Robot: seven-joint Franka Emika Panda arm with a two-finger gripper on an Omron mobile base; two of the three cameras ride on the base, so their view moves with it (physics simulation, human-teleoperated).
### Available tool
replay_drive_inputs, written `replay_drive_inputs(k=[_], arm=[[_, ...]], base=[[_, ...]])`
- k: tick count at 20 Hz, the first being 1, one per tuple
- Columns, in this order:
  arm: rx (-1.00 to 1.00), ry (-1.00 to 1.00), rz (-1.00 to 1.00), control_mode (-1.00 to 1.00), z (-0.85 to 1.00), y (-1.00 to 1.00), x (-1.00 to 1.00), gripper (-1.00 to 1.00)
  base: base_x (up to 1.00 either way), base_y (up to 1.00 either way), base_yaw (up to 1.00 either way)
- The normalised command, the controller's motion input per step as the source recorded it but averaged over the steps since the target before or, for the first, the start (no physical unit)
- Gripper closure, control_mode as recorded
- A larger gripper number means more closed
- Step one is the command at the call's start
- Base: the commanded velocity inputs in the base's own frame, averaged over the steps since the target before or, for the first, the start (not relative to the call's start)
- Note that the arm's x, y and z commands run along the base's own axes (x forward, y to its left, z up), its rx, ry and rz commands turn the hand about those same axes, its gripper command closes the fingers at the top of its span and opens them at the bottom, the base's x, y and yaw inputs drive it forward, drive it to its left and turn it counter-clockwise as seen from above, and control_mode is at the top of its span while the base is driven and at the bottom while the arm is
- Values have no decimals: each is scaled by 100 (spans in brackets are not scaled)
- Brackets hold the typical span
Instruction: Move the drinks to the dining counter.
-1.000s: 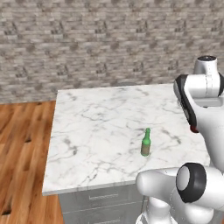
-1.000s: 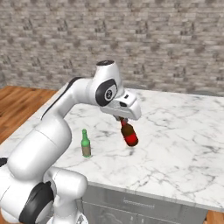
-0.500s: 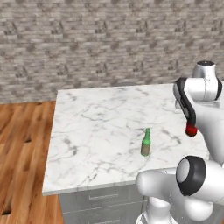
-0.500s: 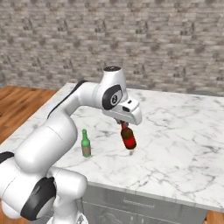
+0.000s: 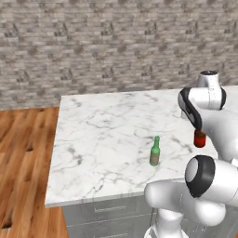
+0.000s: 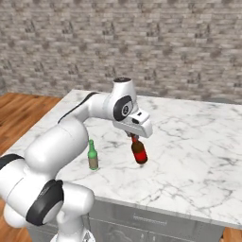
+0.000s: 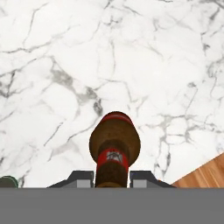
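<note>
So the end effector point(image 6: 134, 137) is clamped on the neck of the beer bottle point(image 6: 139, 152), which hangs a bit tilted over the marble table point(image 6: 198, 142); can't tell if its base touches the slab. The green bottle point(image 6: 93, 156) stands upright on the same table, near the beer bottle on the arm's left, not touching. Wood floor point(image 5: 23, 158) runs past the table's left edge.

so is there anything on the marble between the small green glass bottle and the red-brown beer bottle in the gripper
Nothing: in the right base view only bare white grey-veined marble counter lies between the small green glass bottle and the red-brown beer bottle held by the gripper.
</note>
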Motion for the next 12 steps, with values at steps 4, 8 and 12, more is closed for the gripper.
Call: replay_drive_inputs(k=[4, 8, 12], arm=[[0, 1, 0, -100, -26, -1, 15, 100], [0, 3, 0, -100, -34, 0, 9, 100], [0, 5, 0, -100, -29, 0, 14, 100]], base=[[0, 0, 0], [0, 0, 0], [0, 0, 0]])
